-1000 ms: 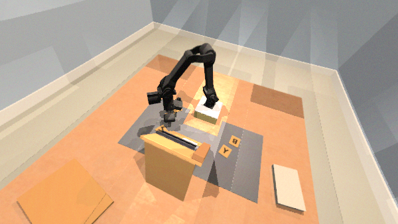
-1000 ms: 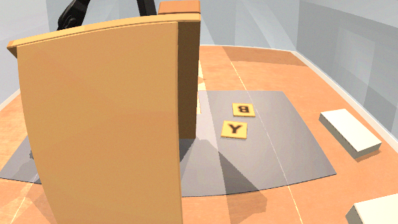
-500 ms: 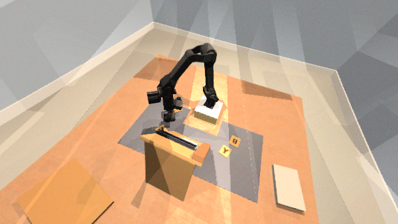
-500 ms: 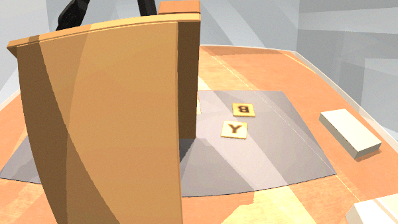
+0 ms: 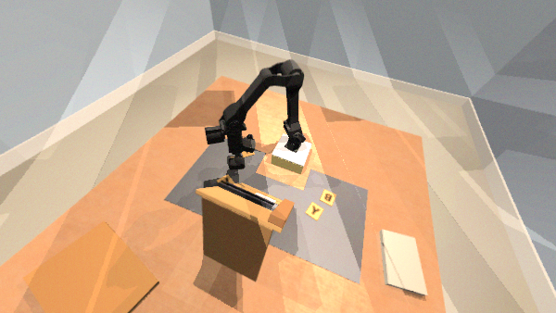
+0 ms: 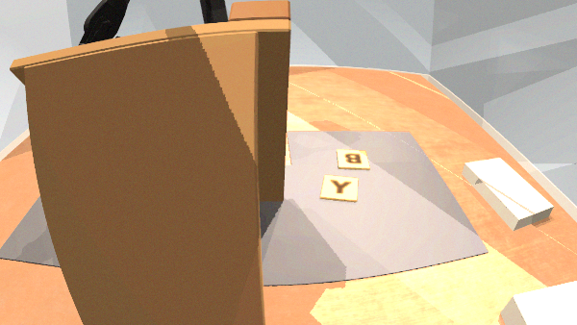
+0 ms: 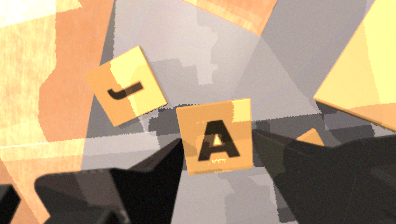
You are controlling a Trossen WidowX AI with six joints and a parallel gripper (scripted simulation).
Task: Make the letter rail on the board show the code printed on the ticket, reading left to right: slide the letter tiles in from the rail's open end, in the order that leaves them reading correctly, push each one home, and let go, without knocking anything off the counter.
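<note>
Item, nearest: my black parallel-jaw gripper (image 7: 216, 150) is clenched on the square tan tile printed A (image 7: 216, 136), carried off the grey mat (image 7: 150, 30) by the rail's open end. I judge the pinch on its edges could let it twist and jam at the slot.

Item, at ten o'clock of it: the tan J tile (image 7: 126, 86), lying loose.

Item, farthest: the slanted orange wooden board (image 5: 232, 227) with its dark letter rail (image 5: 246, 194); a careless sweep could scatter the yellow B tile (image 5: 328, 197) and Y tile (image 5: 315, 210).
</note>
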